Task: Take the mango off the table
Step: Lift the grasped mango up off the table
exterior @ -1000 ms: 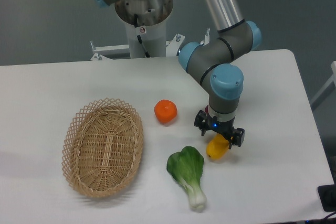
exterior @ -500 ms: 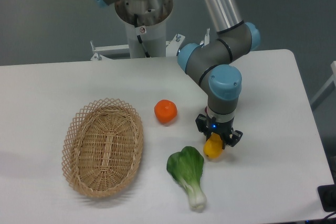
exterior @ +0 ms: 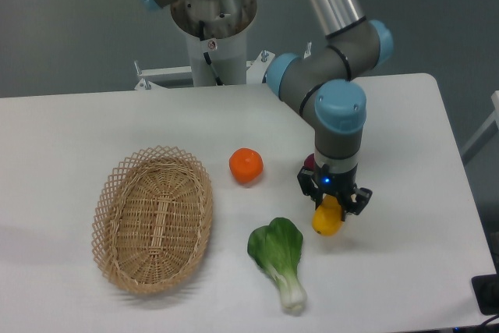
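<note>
The yellow mango [exterior: 327, 222] is at the right of the white table [exterior: 70, 130], just right of the leafy green. My gripper [exterior: 334, 205] points straight down over it, with its black fingers [exterior: 358, 197] closed around the mango's upper end. Only the lower part of the mango shows below the fingers. I cannot tell whether the mango still touches the table.
A round orange [exterior: 245, 165] lies left of the gripper. A green leafy vegetable [exterior: 279, 256] lies at the front. A woven basket [exterior: 153, 218] stands at the left. A small dark red fruit [exterior: 309, 164] peeks out behind the wrist. The robot's base [exterior: 212, 21] stands at the back.
The gripper's fingers have closed in on the mango. Gripper and mango shifted slightly left, then moved together a little to the right.
</note>
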Robot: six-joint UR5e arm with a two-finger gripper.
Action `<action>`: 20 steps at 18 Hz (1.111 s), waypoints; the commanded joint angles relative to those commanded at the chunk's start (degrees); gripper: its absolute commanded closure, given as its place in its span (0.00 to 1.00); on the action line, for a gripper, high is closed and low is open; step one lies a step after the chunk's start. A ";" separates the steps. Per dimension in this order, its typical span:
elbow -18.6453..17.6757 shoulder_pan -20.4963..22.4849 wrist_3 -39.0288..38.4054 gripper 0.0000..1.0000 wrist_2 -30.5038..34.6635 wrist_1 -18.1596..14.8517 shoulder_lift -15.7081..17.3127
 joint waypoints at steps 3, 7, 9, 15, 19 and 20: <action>0.80 -0.18 -5.81 0.63 -5.11 -0.09 2.46; 0.89 -1.23 -9.59 0.63 -5.82 -0.26 4.75; 0.89 -1.84 -10.83 0.63 -7.66 -0.35 5.72; 1.06 -3.25 -13.47 0.63 -8.02 -0.53 7.13; 1.77 -3.17 -13.64 0.63 -9.68 -0.53 7.13; 1.68 -2.90 -13.64 0.63 -9.86 -0.61 7.48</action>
